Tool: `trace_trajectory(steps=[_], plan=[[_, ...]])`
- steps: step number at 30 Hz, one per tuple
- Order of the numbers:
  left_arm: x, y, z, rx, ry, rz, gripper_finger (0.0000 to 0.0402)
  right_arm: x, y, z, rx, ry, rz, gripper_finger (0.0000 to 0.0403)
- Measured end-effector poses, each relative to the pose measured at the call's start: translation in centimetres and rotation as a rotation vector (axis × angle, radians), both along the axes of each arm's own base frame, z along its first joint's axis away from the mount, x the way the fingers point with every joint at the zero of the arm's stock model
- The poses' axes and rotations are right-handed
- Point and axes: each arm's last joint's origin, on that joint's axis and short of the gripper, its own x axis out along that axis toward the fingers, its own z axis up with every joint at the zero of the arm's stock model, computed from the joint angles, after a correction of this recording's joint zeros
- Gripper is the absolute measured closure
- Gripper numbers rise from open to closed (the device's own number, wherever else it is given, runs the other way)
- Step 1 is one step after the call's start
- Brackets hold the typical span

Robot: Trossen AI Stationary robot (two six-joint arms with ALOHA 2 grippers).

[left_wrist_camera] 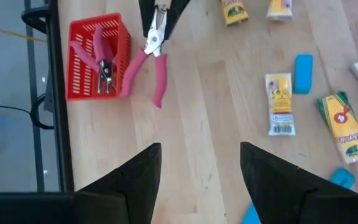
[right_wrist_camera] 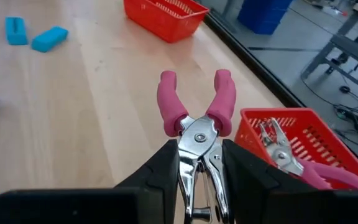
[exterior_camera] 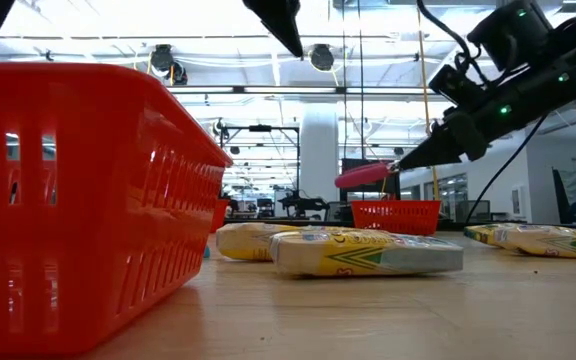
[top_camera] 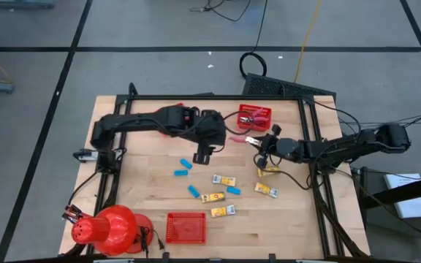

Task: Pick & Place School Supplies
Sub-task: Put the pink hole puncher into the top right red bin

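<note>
Pliers [right_wrist_camera: 197, 118] hang in the right hand [right_wrist_camera: 199, 180], clenched on their metal nose, just beside the basket [top_camera: 255, 115] at the worktop's far edge. Next: carry them over its rim and release. The left hand [left_wrist_camera: 199, 180], released, hovers mid-worktop.

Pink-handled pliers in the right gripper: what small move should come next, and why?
Probably carry the pink-handled pliers sideways over the red basket beside them. The right gripper is shut on their metal jaws, clear of the table, and that basket already holds another pair.
</note>
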Motion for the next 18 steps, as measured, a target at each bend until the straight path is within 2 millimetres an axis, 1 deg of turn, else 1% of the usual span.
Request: trace_trajectory(steps=[2,3,6,8,10,13,15,18], plan=[[-1.2,0.3,0.0,-0.005,-0.059,0.006,0.0179,0.0,-0.1,0.0,0.008,-0.001,0.009,0.0310],[-2.2,0.5,0.3,-0.012,-0.114,0.012,0.0179,0.0,-0.1,0.0,0.008,-0.001,0.010,0.0310],[-5.9,1.0,1.0,-0.026,-0.313,0.048,0.0179,0.0,-0.1,0.0,0.005,-0.003,0.011,0.0310],[-8.7,0.9,0.7,-0.040,-0.447,0.069,0.0179,0.0,-0.1,0.2,-0.002,-0.006,0.015,0.0310],[-11.0,0.8,-0.6,-0.063,-0.550,0.086,0.0179,0.0,-0.1,0.3,-0.011,-0.014,0.016,0.0310],[-13.8,0.7,-3.5,-0.094,-0.703,0.112,0.0179,-0.2,-0.6,0.7,-0.031,-0.030,-0.002,0.0310],[-15.1,0.6,-6.2,-0.110,-0.760,0.141,0.0179,-0.4,-1.2,1.0,-0.040,-0.036,-0.028,0.0310],[-16.3,0.8,-10.4,-0.134,-0.783,0.191,0.0179,-1.0,-2.3,1.3,-0.052,-0.028,-0.082,0.0310]])
